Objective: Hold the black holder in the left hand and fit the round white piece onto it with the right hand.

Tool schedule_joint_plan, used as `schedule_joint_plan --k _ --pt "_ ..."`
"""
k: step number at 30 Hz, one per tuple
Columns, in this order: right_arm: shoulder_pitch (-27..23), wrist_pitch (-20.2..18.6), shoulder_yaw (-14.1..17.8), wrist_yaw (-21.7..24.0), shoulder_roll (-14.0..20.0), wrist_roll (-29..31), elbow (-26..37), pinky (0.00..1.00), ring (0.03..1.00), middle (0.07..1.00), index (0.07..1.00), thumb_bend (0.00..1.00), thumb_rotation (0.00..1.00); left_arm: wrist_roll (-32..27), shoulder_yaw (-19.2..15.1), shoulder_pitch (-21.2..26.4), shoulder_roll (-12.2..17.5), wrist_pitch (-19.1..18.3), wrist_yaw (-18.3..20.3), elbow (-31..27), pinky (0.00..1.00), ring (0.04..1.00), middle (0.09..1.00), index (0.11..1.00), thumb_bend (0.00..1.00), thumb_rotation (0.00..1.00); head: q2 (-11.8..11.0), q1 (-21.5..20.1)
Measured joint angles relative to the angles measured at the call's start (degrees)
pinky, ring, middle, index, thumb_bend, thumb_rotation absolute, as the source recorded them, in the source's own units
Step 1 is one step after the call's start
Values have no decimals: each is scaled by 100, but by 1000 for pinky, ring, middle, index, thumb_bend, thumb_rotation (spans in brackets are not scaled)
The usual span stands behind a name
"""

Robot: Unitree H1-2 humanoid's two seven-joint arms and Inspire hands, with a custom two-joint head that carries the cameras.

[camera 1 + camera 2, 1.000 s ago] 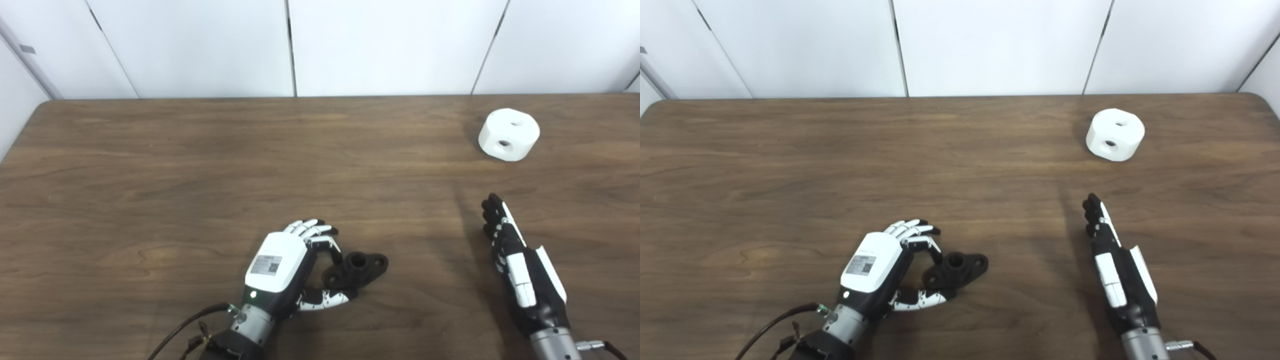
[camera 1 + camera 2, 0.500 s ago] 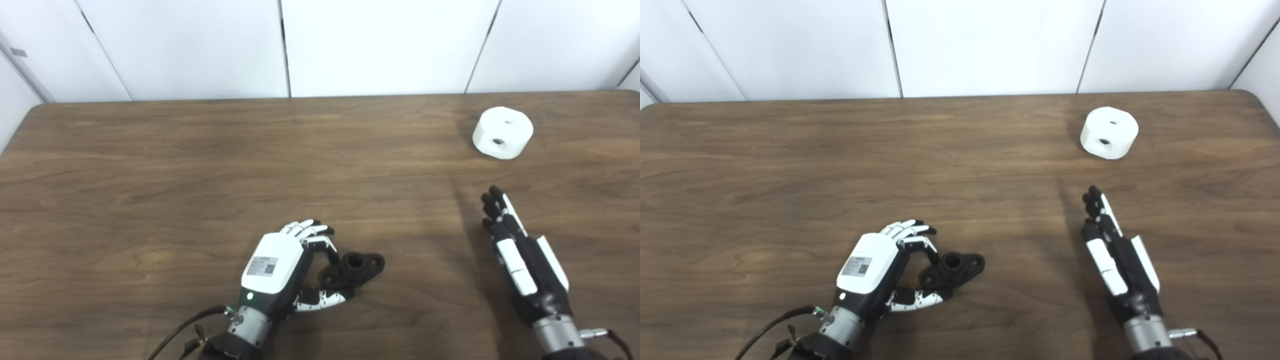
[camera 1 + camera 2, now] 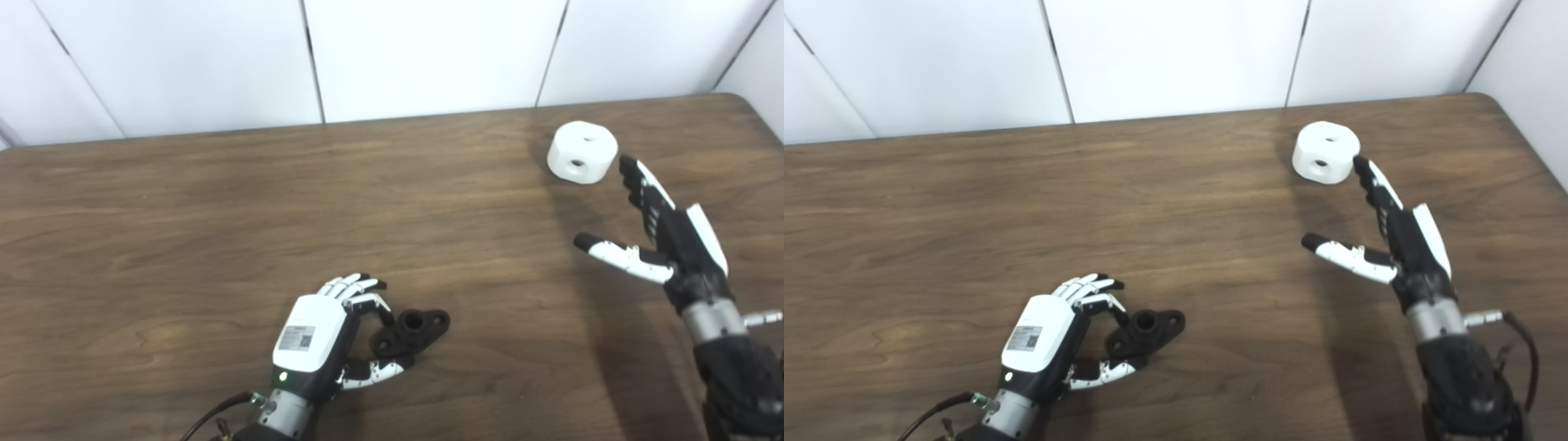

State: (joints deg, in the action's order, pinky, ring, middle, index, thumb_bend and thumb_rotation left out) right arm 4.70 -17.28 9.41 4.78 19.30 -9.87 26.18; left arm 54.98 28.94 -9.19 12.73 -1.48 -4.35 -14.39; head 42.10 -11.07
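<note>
Near the tabletop's [image 3: 184, 202] far corner, the right hand [image 3: 664, 233], fingers spread wide, should straddle the round white piece [image 3: 582, 159] squarely; the left hand [image 3: 324, 334] pinches the black holder [image 3: 413, 324].

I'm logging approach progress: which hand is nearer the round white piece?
Right. The right hand is open, its fingertips just beside the round white piece. The left hand is far off, at the black holder near the table's front.
</note>
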Motion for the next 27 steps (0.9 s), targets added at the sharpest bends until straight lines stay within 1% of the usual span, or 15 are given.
schedule_joint_plan --k 3,6,7,8,10,12,13,15,19,23,27 --pt "-266 -246 -67 -7 152 -407 -6 933 950 951 933 772 309 -36 -31 -5 -3 66 -38 38 824 844 787 489 517 46 -79 -167" --pt "-525 -399 -224 -14 246 -965 -79 843 901 929 927 793 349 -60 -56 -4 -2 146 -65 72 818 842 784 489 517 45 -132 -247" --pt "-609 -485 -318 -3 299 -1151 -114 834 902 930 928 798 362 -67 -64 -4 -2 190 -92 93 815 840 783 488 517 45 -237 -395" --pt "-679 -540 -392 16 352 -1291 -141 849 918 938 931 794 359 -75 -66 -4 0 225 -153 129 816 840 783 488 517 44 -246 -414" --pt "-843 -630 -490 66 426 -1529 -242 916 968 963 937 798 367 -79 -68 -6 4 244 -180 145 819 844 786 488 517 44 -351 -554" --pt "-1068 -745 -610 171 552 -1753 -418 947 990 971 939 804 367 -88 -69 -6 8 253 -181 153 821 844 786 488 517 44 -387 -589" --pt "-1170 -804 -650 232 619 -1847 -498 961 996 975 937 803 352 -89 -69 -6 8 259 -185 156 821 844 785 488 517 44 -405 -607" --pt "-1376 -890 -683 292 715 -1938 -587 969 999 983 937 804 331 -91 -75 -11 9 280 -202 166 820 843 782 488 517 44 -405 -607" --pt "-1865 -933 -722 402 785 -2029 -957 957 1000 999 938 816 314 -118 -94 -16 9 324 -223 186 823 840 776 488 517 44 -510 -713" --pt "-2176 -937 -901 517 880 -2165 -1331 942 1000 1000 941 814 307 -131 -98 -20 5 357 -229 195 825 841 779 489 517 45 -563 -765" --pt "-2443 -931 -1067 585 974 -2348 -1660 969 1000 1000 933 817 288 -136 -114 -34 5 368 -249 203 827 841 777 489 517 45 -589 -774"
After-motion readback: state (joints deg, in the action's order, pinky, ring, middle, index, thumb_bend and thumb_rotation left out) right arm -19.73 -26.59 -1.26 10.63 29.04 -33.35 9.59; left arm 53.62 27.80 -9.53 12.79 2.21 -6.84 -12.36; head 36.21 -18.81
